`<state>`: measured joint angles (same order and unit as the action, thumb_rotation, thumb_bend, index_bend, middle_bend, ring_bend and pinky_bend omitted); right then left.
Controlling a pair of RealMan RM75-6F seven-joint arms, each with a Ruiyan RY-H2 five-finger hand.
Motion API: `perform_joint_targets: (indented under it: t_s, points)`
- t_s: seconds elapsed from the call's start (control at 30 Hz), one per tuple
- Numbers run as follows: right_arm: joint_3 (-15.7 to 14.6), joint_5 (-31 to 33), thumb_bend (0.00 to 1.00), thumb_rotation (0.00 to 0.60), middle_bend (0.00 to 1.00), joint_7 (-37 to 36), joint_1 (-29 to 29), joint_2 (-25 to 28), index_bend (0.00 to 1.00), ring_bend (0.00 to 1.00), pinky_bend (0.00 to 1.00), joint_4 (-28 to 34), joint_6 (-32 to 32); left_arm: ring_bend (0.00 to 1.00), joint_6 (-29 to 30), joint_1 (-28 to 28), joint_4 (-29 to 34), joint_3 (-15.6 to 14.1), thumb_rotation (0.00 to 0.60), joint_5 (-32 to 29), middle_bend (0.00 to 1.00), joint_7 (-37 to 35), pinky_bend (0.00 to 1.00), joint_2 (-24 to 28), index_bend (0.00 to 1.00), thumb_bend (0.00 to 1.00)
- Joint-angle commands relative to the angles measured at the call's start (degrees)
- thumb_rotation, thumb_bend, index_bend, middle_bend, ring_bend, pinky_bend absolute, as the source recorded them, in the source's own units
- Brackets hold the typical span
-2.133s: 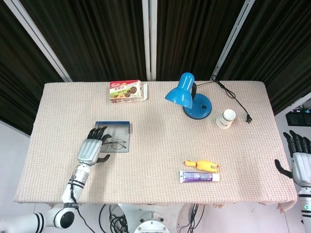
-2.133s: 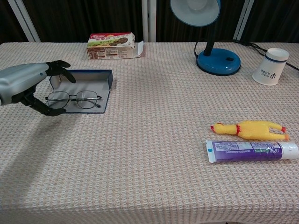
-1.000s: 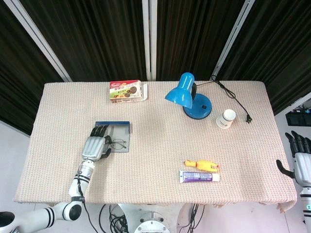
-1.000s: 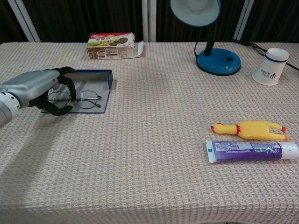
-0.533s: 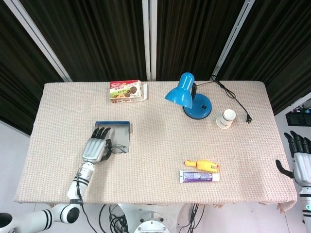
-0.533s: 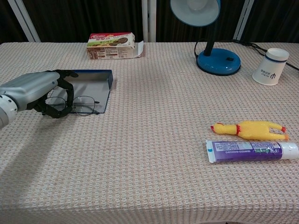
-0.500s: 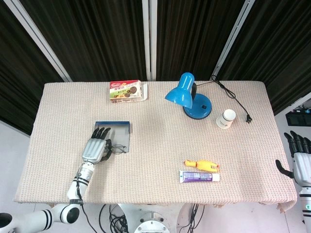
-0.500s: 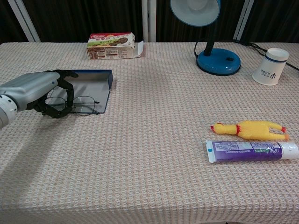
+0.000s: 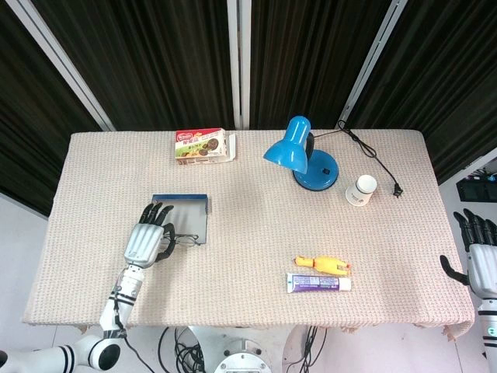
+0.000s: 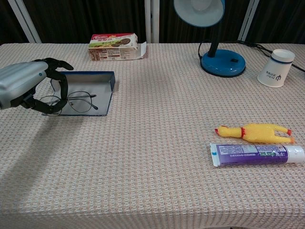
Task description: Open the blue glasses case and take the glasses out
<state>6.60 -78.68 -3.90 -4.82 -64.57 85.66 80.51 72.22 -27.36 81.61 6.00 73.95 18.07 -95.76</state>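
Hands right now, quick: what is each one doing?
Left hand: fingers pinching the glasses by the bridge, over the open blue case.
Right hand: open, holding nothing, off the table's right edge.

The left robot hand [image 9: 147, 238] has a silver-grey shell back and black fingers on a slim wrist wrapped with dark cable, ending in a white, black-ringed arm; the right robot hand [image 9: 480, 256] looks alike.
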Motion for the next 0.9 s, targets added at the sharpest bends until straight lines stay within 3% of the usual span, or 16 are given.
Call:
perform_joint_targets:
  t_s: [0.03, 0.17, 0.4, 0.73, 0.83, 0.9]
  points:
    - [0.0, -0.1, 0.27, 0.6, 0.0, 0.2, 0.0, 0.0, 0.0, 0.0, 0.0, 0.1, 0.0, 0.0, 1.0, 0.7, 0.7, -0.5, 0.6, 1.0, 0.11, -0.1, 0.01, 0.6, 0.74, 0.48]
    - [0.0, -0.3, 0.27, 0.6, 0.0, 0.6, -0.1, 0.1, 0.0, 0.0, 0.0, 0.6, 0.2, 0.0, 1.6, 1.5, 2.5, -1.1, 0.6, 1.9, 0.12, -0.3, 0.01, 1.6, 0.75, 0.47]
    - [0.0, -0.2, 0.27, 0.6, 0.0, 1.4, -0.1, 0.4, 0.0, 0.0, 0.0, 1.3, 0.3, 0.0, 5.5, 4.7, 11.0, -3.8, 0.6, 4.9, 0.14, 2.7, 0.01, 7.1, 0.77, 0.47]
    - [-0.2, -0.5, 0.27, 0.6, 0.0, 2.2, -0.3, 0.2, 0.0, 0.0, 0.0, 1.8, 0.3, 0.0, -0.4, 6.2, 18.1, -7.7, 0.6, 0.7, 0.14, 5.3, 0.0, 13.1, 0.77, 0.47]
    - [-0.2, -0.5, 0.27, 0.6, 0.0, 2.4, -0.3, 0.3, 0.0, 0.0, 0.0, 2.0, 0.4, 0.0, -2.7, 5.8, 18.8, -8.0, 0.6, -0.4, 0.13, 4.4, 0.0, 14.1, 0.66, 0.46]
    - [-0.1, -0.4, 0.27, 0.6, 0.0, 2.5, -0.3, 0.3, 0.0, 0.0, 0.0, 2.1, 0.4, 0.0, -4.7, 5.3, 19.2, -8.2, 0.6, -1.0, 0.11, 3.7, 0.0, 15.1, 0.44, 0.43]
